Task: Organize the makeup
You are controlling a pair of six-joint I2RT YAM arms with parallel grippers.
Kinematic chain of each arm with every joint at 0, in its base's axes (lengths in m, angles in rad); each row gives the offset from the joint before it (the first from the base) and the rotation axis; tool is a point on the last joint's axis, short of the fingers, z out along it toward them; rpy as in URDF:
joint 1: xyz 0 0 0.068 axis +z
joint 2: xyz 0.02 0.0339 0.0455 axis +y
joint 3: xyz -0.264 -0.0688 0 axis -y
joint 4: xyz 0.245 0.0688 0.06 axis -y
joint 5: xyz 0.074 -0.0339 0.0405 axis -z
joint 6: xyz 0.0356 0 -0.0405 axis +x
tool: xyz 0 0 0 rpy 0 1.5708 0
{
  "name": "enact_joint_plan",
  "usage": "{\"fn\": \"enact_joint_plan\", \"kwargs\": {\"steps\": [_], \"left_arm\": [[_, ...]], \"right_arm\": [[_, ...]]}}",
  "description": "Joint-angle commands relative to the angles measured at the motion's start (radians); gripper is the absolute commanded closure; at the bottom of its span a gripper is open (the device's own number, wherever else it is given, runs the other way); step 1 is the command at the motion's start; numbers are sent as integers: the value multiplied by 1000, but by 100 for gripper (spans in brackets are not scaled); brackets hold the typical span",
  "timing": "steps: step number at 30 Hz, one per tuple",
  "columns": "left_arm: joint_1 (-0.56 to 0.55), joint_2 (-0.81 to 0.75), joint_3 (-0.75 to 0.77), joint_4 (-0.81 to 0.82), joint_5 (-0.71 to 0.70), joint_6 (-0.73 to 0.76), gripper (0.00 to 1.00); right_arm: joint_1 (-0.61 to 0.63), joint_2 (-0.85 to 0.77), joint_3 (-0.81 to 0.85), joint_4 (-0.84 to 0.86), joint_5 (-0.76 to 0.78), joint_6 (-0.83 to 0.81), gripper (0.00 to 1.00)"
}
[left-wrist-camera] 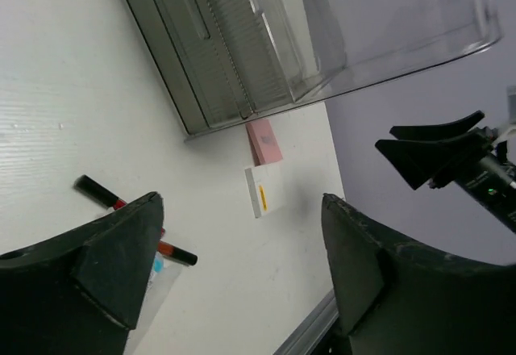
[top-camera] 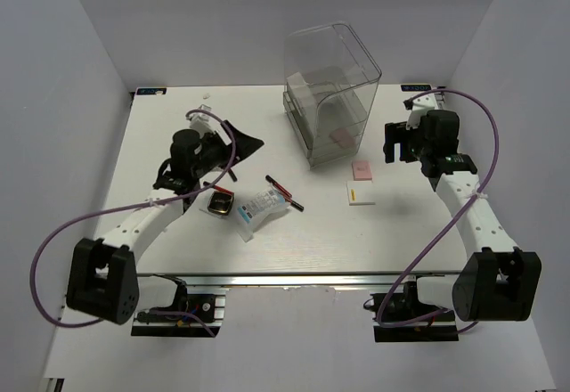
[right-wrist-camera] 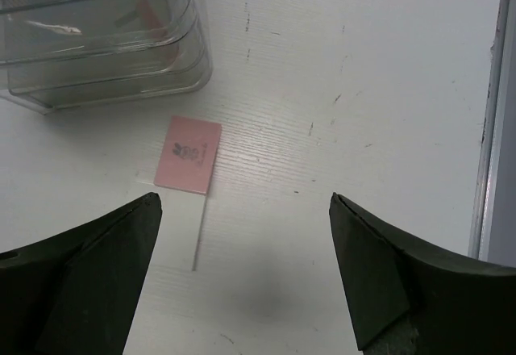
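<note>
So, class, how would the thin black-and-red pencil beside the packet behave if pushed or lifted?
The pencil looks thin and round, so a sideways push would probably roll it across the smooth table. It appears stiff and light, likely easy to lift, though hard to pinch lying flat.

1. I see a white tabletop (top-camera: 294, 240).
2. A tall clear plastic drawer case (top-camera: 331, 89) stands at its far side.
3. A pink square (top-camera: 361, 170) and a white flat box (top-camera: 360, 194) lie nearer me.
4. At the middle lie a thin black-and-red pencil (top-camera: 284, 192), a white blue-printed packet (top-camera: 260, 207) and a black square compact with bronze centre (top-camera: 220, 204).
</note>
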Motion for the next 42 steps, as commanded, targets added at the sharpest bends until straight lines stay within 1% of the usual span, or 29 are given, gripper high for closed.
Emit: {"fn": "enact_joint_plan", "kwargs": {"steps": [1,2,3,4,5,6,7,8,9,11,12,13,15,16,17,18,19,20,21,22,24,25,26,27,34,42], "left_arm": [[-34,56,49,94,15,-71,14],[-37,97,69,105,18,-96,16],[-40,117,83,113,16,-103,18],[-44,137,98,120,13,-111,20],[-46,176,115,122,9,-129,23],[-48,196,144,131,4,-139,27],[-52,217,159,154,3,-152,32],[-54,261,175,165,6,-183,44],[-57,286,204,180,7,-198,51],[-68,340,238,211,16,-249,57],[-78,393,273,231,21,-263,63],[-84,421,293,234,25,-278,64],[-107,502,334,249,38,-309,65],[-114,528,380,242,39,-318,64],[-124,577,403,234,35,-330,58],[-124,578,423,236,35,-335,58],[-133,619,440,240,30,-341,53],[-137,637,469,246,27,-358,50],[-140,674,492,269,24,-366,47],[-140,690,493,281,24,-373,46],[-141,722,526,300,19,-390,45],[-143,736,540,317,16,-392,45],[-141,763,564,323,13,-389,45],[-143,776,575,341,3,-389,45],[-141,846,632,424,-34,-406,46],[-143,909,666,456,-40,-423,52]], "right_arm": [[0,-33,55,-5,-55,-25,11],[0,-46,55,-13,-88,-89,10],[0,-55,57,-27,-192,-142,11],[0,-69,58,-76,-267,-226,11],[4,-81,64,-125,-353,-327,11],[13,-102,76,-187,-538,-546,11],[25,-115,83,-246,-603,-631,11],[71,-135,81,-283,-618,-666,11],[100,-139,78,-282,-604,-664,11],[151,-145,75,-301,-580,-671,11],[180,-145,76,-308,-587,-668,11],[186,-145,75,-302,-592,-635,11],[188,-138,63,-236,-575,-535,11],[189,-135,60,-210,-564,-492,11],[189,-124,57,-159,-537,-399,18],[188,-121,57,-133,-520,-351,29],[189,-116,54,-102,-508,-302,40],[188,-112,53,-82,-501,-232,63],[186,-110,52,-55,-498,-208,74],[186,-112,49,-39,-503,-184,79],[186,-118,41,-18,-510,-125,80],[186,-121,28,5,-514,-112,79],[186,-127,20,16,-517,-102,75],[186,-132,12,28,-517,-87,73],[175,-158,-31,64,-518,-82,72],[174,-161,-48,74,-526,-81,72]]}}
